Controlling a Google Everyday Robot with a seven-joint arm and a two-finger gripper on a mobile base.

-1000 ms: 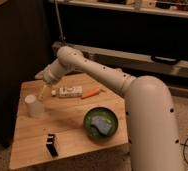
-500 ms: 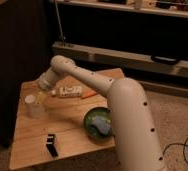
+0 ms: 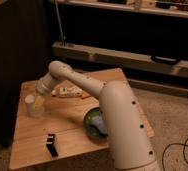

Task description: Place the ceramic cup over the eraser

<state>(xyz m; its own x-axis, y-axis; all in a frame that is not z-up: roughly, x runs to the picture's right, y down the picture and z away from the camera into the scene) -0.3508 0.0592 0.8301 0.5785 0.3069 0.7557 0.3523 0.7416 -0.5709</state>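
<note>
Landmark: the ceramic cup [image 3: 31, 106] stands upright near the left edge of the wooden table [image 3: 72, 142]. Which of its ends is up is hard to make out.
Arm, lower part: the thick white arm [image 3: 124, 130] rises from the bottom edge of the view, well to the right of the cup and nearer the camera.
Arm, reach: it slants up and leftward to a rounded joint [image 3: 60, 72] above and to the right of the cup, then bends down toward the cup.
Gripper: the gripper [image 3: 39, 100] hangs at the cup's upper right side, at or against its rim.
Gripper state: cannot tell whether it is apart, together or clamped on the cup, because wrist and cup blend in the same pale tone.
Eraser: the eraser [image 3: 51, 145] lies on the table in front of the cup and a little to its right, well apart from it.
Bowl: the dark green bowl [image 3: 90, 120] sits to the right of the cup, its right side covered by the arm. A blue-grey thing [image 3: 101, 126] lies inside, and its kind is unclear.
Box: the long white box [image 3: 68, 91] lies behind and to the right of the cup, partly hidden by the arm.
Cut off: the arm's lower end runs out of the bottom edge.
</note>
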